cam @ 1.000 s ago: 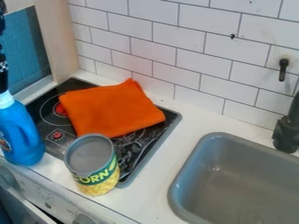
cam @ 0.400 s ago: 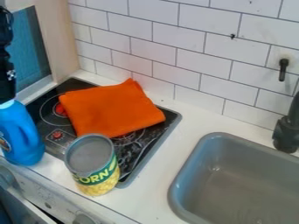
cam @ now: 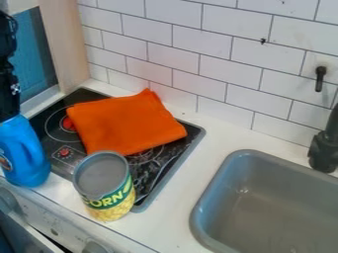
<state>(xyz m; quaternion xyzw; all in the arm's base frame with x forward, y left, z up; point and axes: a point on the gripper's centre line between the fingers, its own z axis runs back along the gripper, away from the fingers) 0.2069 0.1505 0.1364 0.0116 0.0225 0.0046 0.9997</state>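
Over to the camera view, and there's the black gripper point(cam: 9, 101) at the far left edge, its lower end right at the top of an upright blue detergent bottle point(cam: 25, 155). Whether it is open or closed on the bottle's top, there's no telling from here. The bottle stands at the front left of the black stovetop point(cam: 159, 165), its handle toward the right, the picture's left edge cutting off part of its label. Just right of the bottle comes the corn can point(cam: 105, 185), upright at the stovetop's front edge, the nearest obstacle on that side. Behind the can, an orange cloth point(cam: 125, 123) sprawls over much of the stovetop. On the far side, a pale upright post point(cam: 66, 44) and the white tiled wall point(cam: 198, 59) bound the scene, a small black hook point(cam: 320, 79) up on the tiles. White countertop point(cam: 214, 133) runs between stovetop and gray sink point(cam: 231, 190), with a black faucet point(cam: 323, 150) at the right, and the knobbed front panel point(cam: 53, 217) drops away below.
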